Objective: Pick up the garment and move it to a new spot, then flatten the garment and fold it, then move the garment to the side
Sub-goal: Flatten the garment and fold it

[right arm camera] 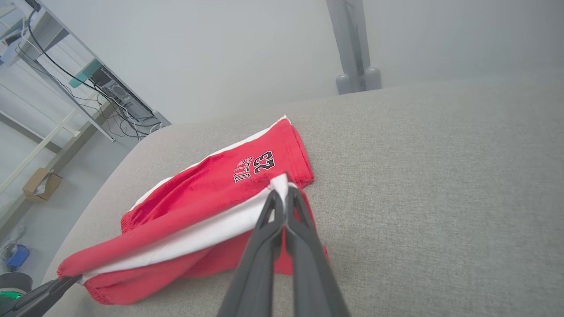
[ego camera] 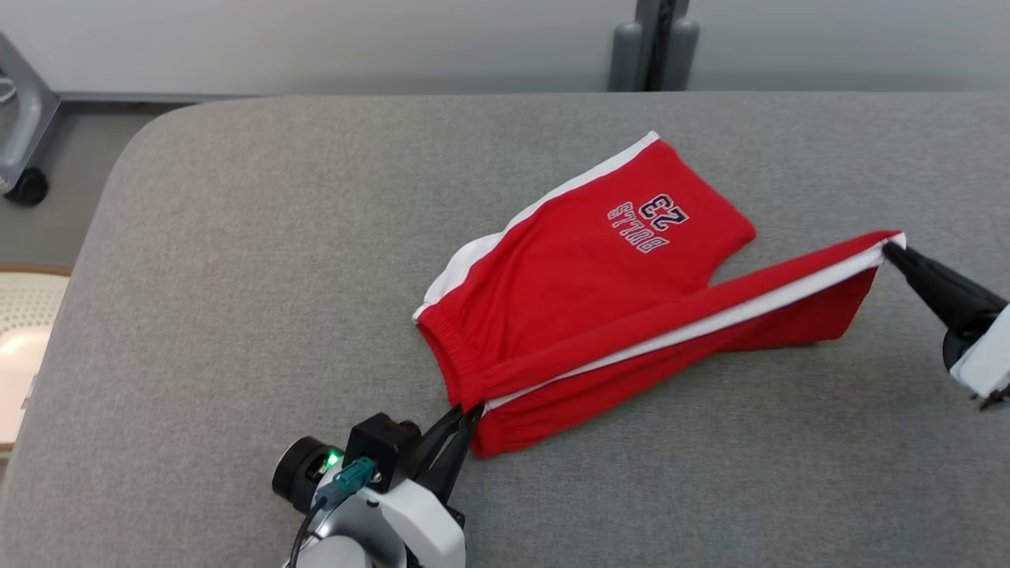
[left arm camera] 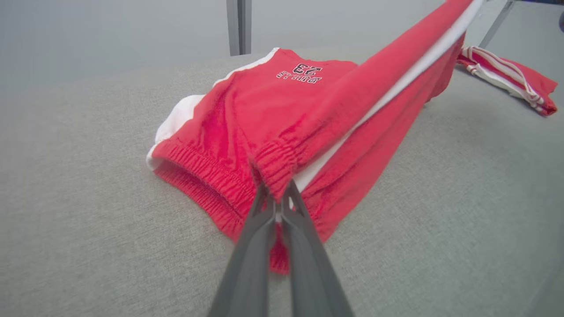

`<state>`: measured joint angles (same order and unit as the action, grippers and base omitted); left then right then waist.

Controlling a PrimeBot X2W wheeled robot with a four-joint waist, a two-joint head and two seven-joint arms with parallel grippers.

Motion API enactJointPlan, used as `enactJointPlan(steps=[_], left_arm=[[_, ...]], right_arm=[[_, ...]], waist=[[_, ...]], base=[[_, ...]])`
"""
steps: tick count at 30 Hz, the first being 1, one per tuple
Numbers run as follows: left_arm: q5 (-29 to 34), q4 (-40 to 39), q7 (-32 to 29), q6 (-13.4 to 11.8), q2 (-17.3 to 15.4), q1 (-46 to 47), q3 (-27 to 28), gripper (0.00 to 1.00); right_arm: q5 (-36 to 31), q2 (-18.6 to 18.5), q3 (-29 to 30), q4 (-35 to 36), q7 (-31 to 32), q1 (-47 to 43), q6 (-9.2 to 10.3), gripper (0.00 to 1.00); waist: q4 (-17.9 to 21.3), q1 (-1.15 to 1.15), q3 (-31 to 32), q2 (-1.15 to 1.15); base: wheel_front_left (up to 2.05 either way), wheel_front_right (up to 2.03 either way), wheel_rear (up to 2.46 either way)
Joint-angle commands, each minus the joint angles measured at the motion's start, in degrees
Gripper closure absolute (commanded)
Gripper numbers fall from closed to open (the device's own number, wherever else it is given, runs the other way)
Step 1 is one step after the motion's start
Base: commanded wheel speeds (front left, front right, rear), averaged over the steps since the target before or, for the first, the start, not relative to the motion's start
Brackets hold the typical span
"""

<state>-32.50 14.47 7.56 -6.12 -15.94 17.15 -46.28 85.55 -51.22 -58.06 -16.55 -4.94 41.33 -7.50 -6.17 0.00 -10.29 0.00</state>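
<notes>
The garment [ego camera: 600,260] is a pair of red shorts with white side stripes and a "BULLS 23" print, spread on the grey padded table [ego camera: 237,260]. My left gripper [ego camera: 465,412] is shut on the elastic waistband corner, seen close in the left wrist view [left arm camera: 278,198]. My right gripper [ego camera: 890,246] is shut on the hem corner of the near leg, seen in the right wrist view [right arm camera: 283,190]. That leg is lifted and stretched taut between both grippers, above the table. The other leg with the print [right arm camera: 255,166] lies flat.
A second red and white striped garment [left arm camera: 506,75] lies further off on the table in the left wrist view. A grey post [ego camera: 653,43] stands behind the far edge. The table's rounded left corner [ego camera: 150,134] borders floor, with shelving and cables [right arm camera: 79,88] beyond.
</notes>
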Motion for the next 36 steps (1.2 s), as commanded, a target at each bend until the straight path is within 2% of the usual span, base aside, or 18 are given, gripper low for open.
enactJointPlan(steps=[1, 10, 15, 26, 36], left_arm=[[-0.44, 0.31, 0.27, -0.29, -0.14, 0.85, 0.29, 1.0], [-0.48, 2.51, 2.12, 0.59, 3.52, 6.38, 0.9, 1.0], [-1.0, 4.21, 2.52, 0.15, 4.98, 8.85, 1.88, 1.0], [-2.51, 10.96, 4.66, -0.57, 9.77, 14.93, 4.21, 1.0], [-3.85, 15.89, 6.61, 0.53, 12.29, 18.05, 3.26, 1.0]], right_arm=[[-0.27, -0.29, 0.17, -0.43, 0.36, 0.77, 0.02, 1.0], [-4.36, -0.7, -1.02, -2.3, 7.17, 8.48, 0.02, 1.0], [-5.63, -0.51, -1.52, -3.09, 10.69, 11.87, 0.02, 1.0], [-9.02, 1.82, -3.05, -7.34, 18.29, 21.73, 0.02, 1.0], [-8.16, 5.26, -2.6, -14.25, 20.05, 27.89, 0.02, 1.0]], waist=[[-1.23, 0.0, -1.22, 0.0], [-5.47, 0.0, -4.36, 0.0], [-6.61, 0.0, -5.72, 0.0], [-9.27, 0.0, -9.74, 0.0], [-11.18, 0.0, -12.74, 0.0]], base=[[0.0, 0.0, 0.0], [0.0, 0.0, 0.0], [0.0, 0.0, 0.0], [0.0, 0.0, 0.0], [0.0, 0.0, 0.0]])
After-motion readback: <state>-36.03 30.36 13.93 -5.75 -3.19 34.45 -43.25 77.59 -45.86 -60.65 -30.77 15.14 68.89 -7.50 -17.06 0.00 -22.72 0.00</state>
